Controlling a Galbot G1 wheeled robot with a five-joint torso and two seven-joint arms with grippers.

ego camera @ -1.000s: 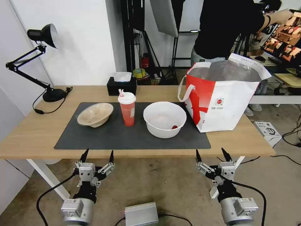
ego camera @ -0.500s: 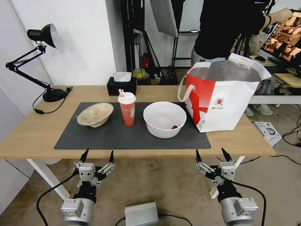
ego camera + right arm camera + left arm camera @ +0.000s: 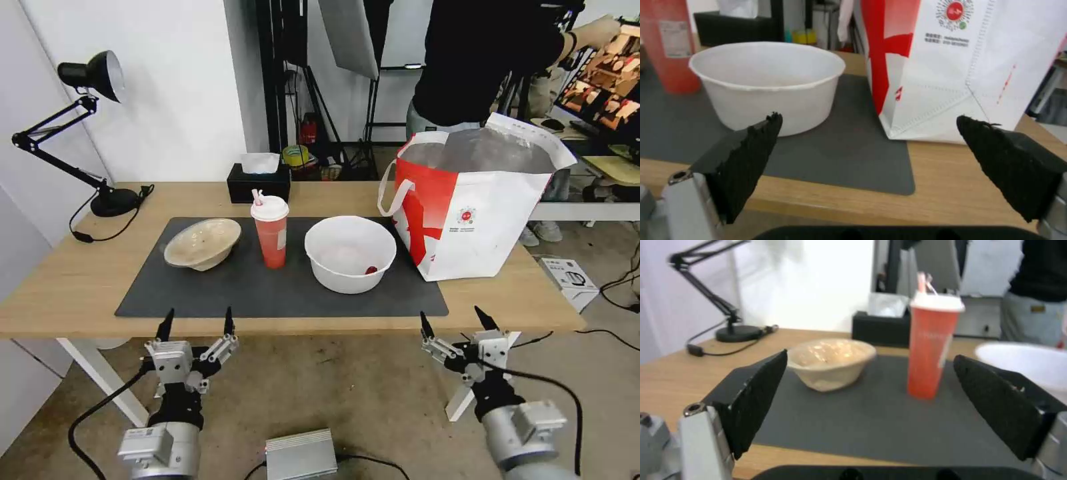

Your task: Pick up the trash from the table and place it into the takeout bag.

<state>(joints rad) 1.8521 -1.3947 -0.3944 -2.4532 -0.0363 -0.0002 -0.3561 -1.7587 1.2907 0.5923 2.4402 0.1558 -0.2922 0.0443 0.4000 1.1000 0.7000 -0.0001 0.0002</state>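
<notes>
On the dark grey mat [image 3: 267, 293] of the table [image 3: 60, 280] stand three pieces of trash: a beige pulp bowl [image 3: 202, 243] [image 3: 831, 361], a red cup with white lid and straw [image 3: 270, 231] [image 3: 931, 346], and a large white bowl [image 3: 350, 253] [image 3: 766, 85]. The red-and-white takeout bag [image 3: 470, 203] [image 3: 960, 66] stands open to the right of the white bowl. My left gripper [image 3: 195, 323] [image 3: 871, 406] hangs open just before the table's front edge, facing the pulp bowl and cup. My right gripper [image 3: 453, 321] [image 3: 869, 165] is open too, facing the white bowl and bag.
A black desk lamp [image 3: 90, 73] stands at the table's far left, its cable trailing on the wood. A black tissue box [image 3: 259, 181] sits behind the cup. A person stands behind the bag. A grey box [image 3: 300, 453] lies on the floor between my arms.
Both grippers have risen slightly toward the table's front edge; the left shifted a little left, the right a little right. The things on the table are unmoved.
</notes>
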